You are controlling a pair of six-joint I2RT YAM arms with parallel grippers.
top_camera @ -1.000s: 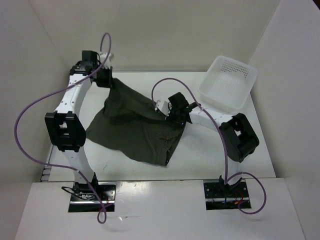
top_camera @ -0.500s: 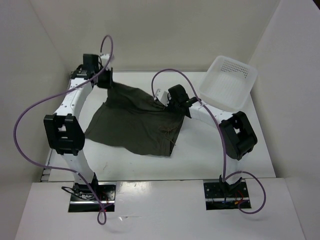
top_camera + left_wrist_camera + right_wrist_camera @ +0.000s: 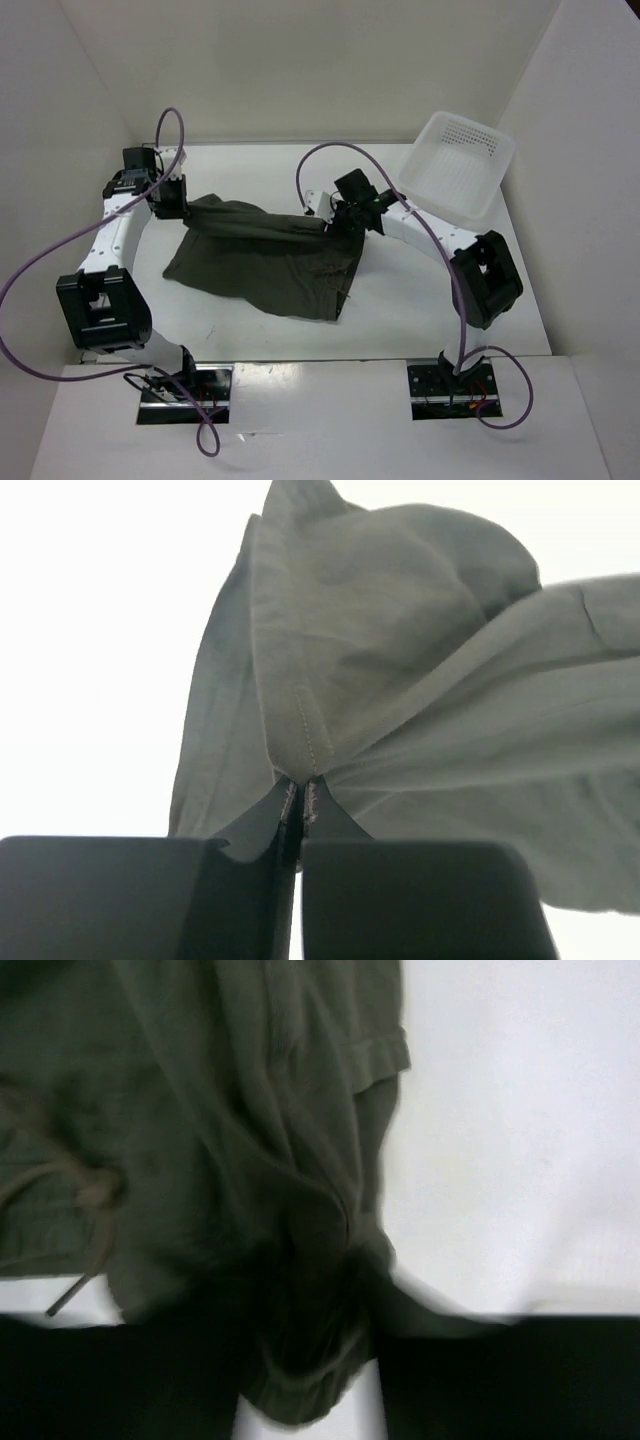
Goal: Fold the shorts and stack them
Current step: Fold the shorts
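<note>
Shorts (image 3: 265, 260) lie mostly on the table (image 3: 430, 300), left of the basket (image 3: 432, 192), with their far edge pulled taut between the two grippers. I judge the cloth soft and light, apt to sag and bunch, so it is best taken at a seamed corner or the waistband.

The left gripper (image 3: 178, 205), far from the basket, is pressed together on a stitched corner. The right gripper (image 3: 345, 222), nearer the basket, has a wad of cloth between its fingers, but blur hides whether it grips.

A second ago the cloth hung draped. Since then the left arm has swung away from the basket and lower, and the shorts now rest spread out.
</note>
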